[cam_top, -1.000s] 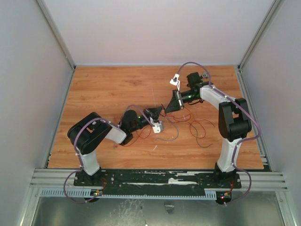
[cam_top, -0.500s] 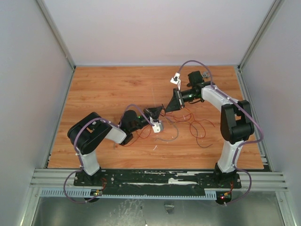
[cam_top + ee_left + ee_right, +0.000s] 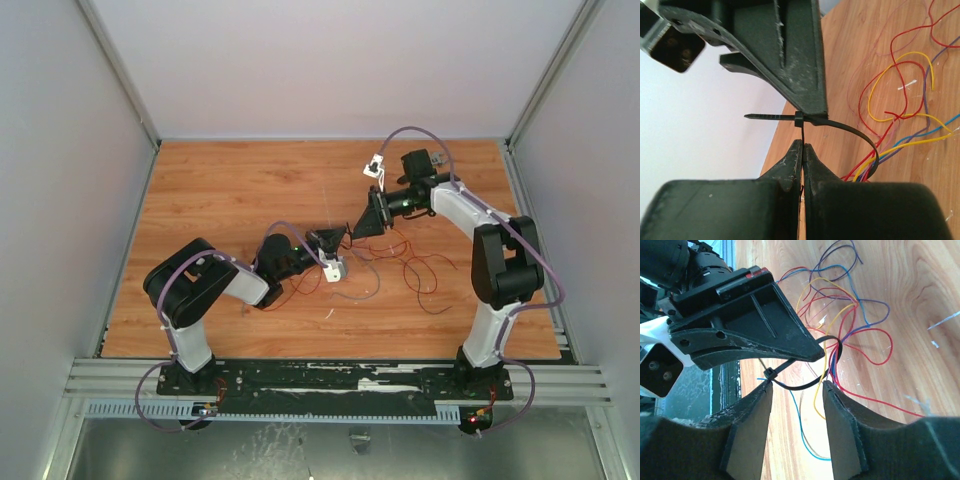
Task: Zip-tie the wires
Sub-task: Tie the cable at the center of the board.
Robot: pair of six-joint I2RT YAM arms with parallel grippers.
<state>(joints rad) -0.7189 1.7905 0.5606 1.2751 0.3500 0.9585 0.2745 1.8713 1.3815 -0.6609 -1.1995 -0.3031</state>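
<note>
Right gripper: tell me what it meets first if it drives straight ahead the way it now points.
Most likely the zip tie, whose strip crosses just ahead of the open right gripper. Just beyond sits the shut left gripper, pinching that tie beside the wires. Depth is hard to judge.

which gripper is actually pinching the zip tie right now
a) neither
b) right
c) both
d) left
d: in the left wrist view the left gripper has its fingertips closed tight on the zip tie, while the right gripper shows its jaws standing apart in its own wrist view.
</note>
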